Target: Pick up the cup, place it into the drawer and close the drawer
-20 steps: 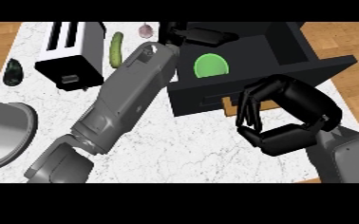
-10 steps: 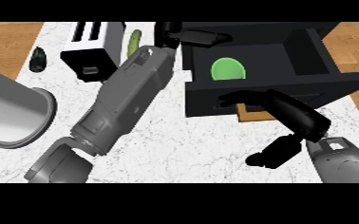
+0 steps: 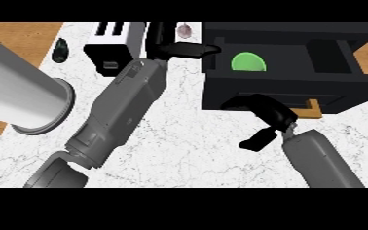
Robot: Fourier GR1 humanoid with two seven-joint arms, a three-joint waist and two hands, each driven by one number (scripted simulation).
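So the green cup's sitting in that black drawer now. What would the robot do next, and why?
Probably push the drawer shut with the right hand. The cup already lies inside the open drawer, the left hand is beside it holding nothing, and the right hand's fingers are at the drawer's front.

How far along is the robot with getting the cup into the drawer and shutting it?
The green cup already sits inside the open black drawer, so placing looks done. The left robot hand hovers by the drawer's left rim, holding nothing. The right robot hand is at the drawer front, fingers extended against it. Left to do: push the drawer closed.
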